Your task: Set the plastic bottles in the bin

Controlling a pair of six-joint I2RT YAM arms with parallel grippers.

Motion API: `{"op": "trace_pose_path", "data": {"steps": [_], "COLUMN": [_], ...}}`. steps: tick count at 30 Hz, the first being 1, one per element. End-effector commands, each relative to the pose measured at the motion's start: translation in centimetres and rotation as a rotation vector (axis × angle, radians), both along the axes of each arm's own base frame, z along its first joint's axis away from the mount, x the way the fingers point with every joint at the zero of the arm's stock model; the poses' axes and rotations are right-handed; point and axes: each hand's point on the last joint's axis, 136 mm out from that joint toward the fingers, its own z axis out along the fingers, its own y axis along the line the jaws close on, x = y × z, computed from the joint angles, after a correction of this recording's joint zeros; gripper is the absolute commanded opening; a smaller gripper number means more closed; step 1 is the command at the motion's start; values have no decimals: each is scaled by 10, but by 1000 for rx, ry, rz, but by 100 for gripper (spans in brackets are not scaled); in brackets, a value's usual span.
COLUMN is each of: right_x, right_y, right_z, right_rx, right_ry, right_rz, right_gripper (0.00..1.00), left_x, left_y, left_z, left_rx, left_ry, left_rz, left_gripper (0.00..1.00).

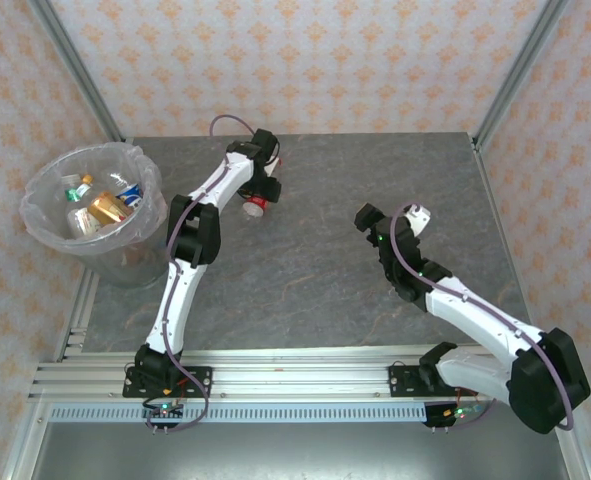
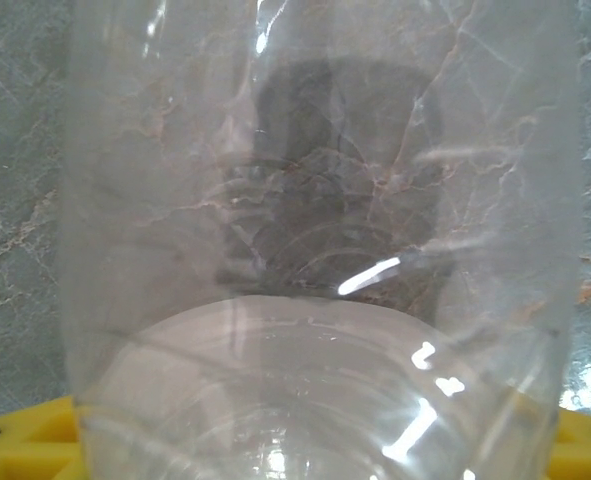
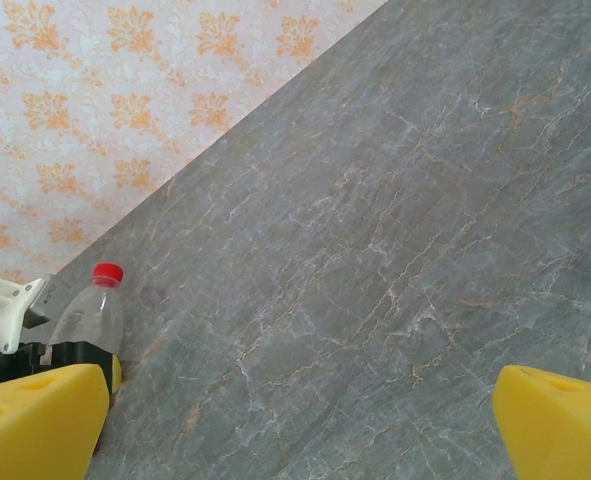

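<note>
While your left gripper [image 1: 266, 188] clamps a red-capped clear bottle [image 1: 256, 204], your right gripper [image 1: 389, 216] hangs wide open and empty.
You have that bottle left of the grey table's [image 1: 325, 280] centre, its cap turned toward the near edge, near the bin [image 1: 125, 250], where several other bottles [image 1: 100, 208] lie.

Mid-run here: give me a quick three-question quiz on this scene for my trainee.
1. True or false: the right claw is open and empty.
2. Which one grips the red-capped bottle? A) left claw B) right claw
3. Fill the gap: several bottles lie inside the ___ on the left.
Key: 1 true; 2 A; 3 bin.
</note>
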Motion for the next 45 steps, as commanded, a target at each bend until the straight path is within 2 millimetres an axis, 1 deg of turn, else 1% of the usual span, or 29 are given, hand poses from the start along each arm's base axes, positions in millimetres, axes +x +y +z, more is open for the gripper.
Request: {"op": "trace_pose_path", "data": {"steps": [1,3,6,12,16,19,20,21,26,29,32,35,37,40,42,45], "right_x": [-1,0,1,3,8,12,14,16,21,25,26,25,24,23,23,22], "right_y": [-10,-10,-10,-7,-1,3,5,6,13,15,15,10,7,7,7,7], "right_z": [5,7,8,0,-3,-1,-1,0,2,-7,-8,-8,-8,-8,-8,-10], "right_rx": [-54,-62,-62,-43,-37,-26,-19,-14,5,-5,2,20,28,32,32,33], "right_ry": [-4,-8,-15,-6,1,-11,-18,-23,-32,-10,-9,-15,-24,-26,-24,-18], "right_rz": [-25,-27,-32,-25,-10,-6,-3,-2,14,16,8,-31,-45,-44,-42,-41], "right_gripper": [99,99,99,99,99,99,99,99,99,99,99,99,99,99,99,99], "left_x": [-2,-5,-10,-28,-46,-59,-67,-72,-101,-115,-126,-138,-147,-161,-169,-181], "left_y": [2,-2,-8,-18,-23,-17,-13,-10,15,32,54,76,97,133,154,188], "left_z": [38,49,72,127,178,214,231,239,288,310,327,345,360,375,379,379], "left_rx": [-7,-25,-44,-71,-116,-154,-170,-177,-184,-143,-73,-19,32,122,138,149], "left_ry": [-48,-71,-117,-203,-306,-390,-427,-449,-581,-633,-685,-745,-804,-884,-909,-933], "left_rz": [28,27,22,16,6,47,65,80,143,173,232,292,355,467,537,651], "left_gripper": [58,58,58,56,56,56,56,56,57,58,58,58,59,59,59,59]}}
